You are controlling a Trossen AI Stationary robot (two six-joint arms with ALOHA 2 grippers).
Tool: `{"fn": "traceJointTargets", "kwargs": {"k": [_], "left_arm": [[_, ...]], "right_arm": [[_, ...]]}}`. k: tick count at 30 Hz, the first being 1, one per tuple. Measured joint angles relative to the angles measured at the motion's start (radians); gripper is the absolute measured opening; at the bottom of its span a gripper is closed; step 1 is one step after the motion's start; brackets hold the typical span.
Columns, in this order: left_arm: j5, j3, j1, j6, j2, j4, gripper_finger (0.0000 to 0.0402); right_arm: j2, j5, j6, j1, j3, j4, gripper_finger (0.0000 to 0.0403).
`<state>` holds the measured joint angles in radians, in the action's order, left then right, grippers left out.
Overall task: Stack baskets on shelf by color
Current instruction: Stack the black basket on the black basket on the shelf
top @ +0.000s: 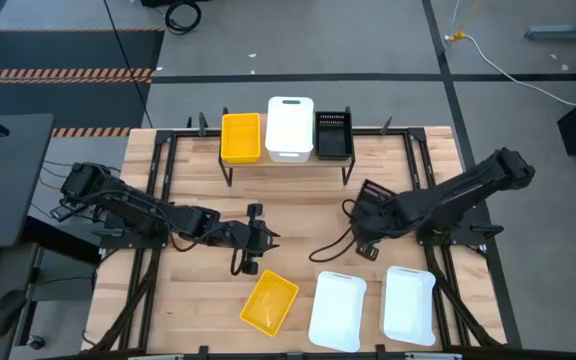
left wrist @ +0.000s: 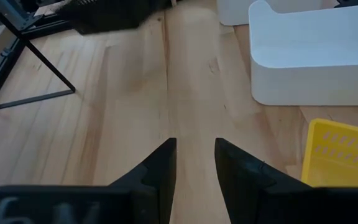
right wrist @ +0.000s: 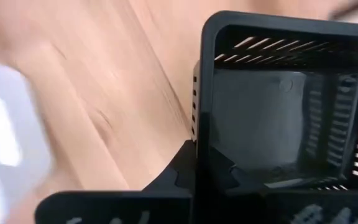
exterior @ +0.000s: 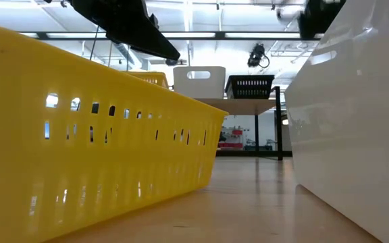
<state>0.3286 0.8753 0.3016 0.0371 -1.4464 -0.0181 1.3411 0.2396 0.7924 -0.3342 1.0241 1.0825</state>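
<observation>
The shelf [top: 286, 160] stands at the far middle of the table, and a yellow basket [top: 241, 137], a white basket [top: 290, 127] and a black basket [top: 333, 134] rest on its board. Near the near edge, a yellow basket [top: 270, 302] and two white baskets [top: 338, 310] [top: 409, 305] lie flat on the table. My right gripper [top: 368, 222] is shut on another black basket [top: 376, 195], right of centre. My left gripper [top: 258, 238] is open above the bare table centre, holding nothing; its fingers [left wrist: 194, 165] show a narrow gap. My right gripper holds the black basket by one side wall near a corner [right wrist: 197, 118]. One finger [right wrist: 182, 171] lies outside the wall and the other sits inside the basket. The basket is lifted clear of the table.
The wooden table has black frame rails along its left and right sides [top: 158, 170]. The low view is filled by the near yellow basket [exterior: 93, 135] and a white basket [exterior: 356, 115], with the shelf [exterior: 248, 104] far behind. Bare wood lies between the shelf and the near baskets.
</observation>
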Motion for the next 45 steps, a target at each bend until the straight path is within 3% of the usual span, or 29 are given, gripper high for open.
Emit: {"fn": "traceJointTargets", "kwargs": {"k": [6, 10, 18, 24, 33, 37, 45], "left_arm": [[0.0, 0.0, 0.0, 0.0, 0.0, 0.001, 0.0116], [0.0, 0.0, 0.0, 0.0, 0.0, 0.002, 0.0116], [0.001, 0.0, 0.005, -0.013, 0.0, 0.057, 0.0117], [0.02, 0.0, 0.0, 0.011, 0.0, 0.157, 0.0117], [0.034, 0.001, -0.08, 0.084, 0.001, 0.296, 0.0117], [0.038, 0.002, -0.117, 0.088, 0.021, 0.285, 0.0117], [0.048, 0.03, -0.177, 0.044, 0.132, 0.04, 0.0117]], "right_arm": [[0.0, 0.169, -0.182, -0.034, 0.253, 0.112, 0.0004], [0.0, 0.22, -0.36, -0.032, 0.38, 0.157, 0.0003], [0.0, 0.265, -0.648, 0.106, 0.485, 0.177, 0.0002], [0.0, 0.19, -0.852, 0.293, 0.484, 0.127, 0.0004], [0.031, -0.03, -1.086, 0.56, 0.483, -0.045, 0.0005], [0.075, -0.082, -1.133, 0.632, 0.483, -0.044, 0.0005], [0.155, -0.104, -1.213, 0.706, 0.483, -0.009, 0.0006]]}}
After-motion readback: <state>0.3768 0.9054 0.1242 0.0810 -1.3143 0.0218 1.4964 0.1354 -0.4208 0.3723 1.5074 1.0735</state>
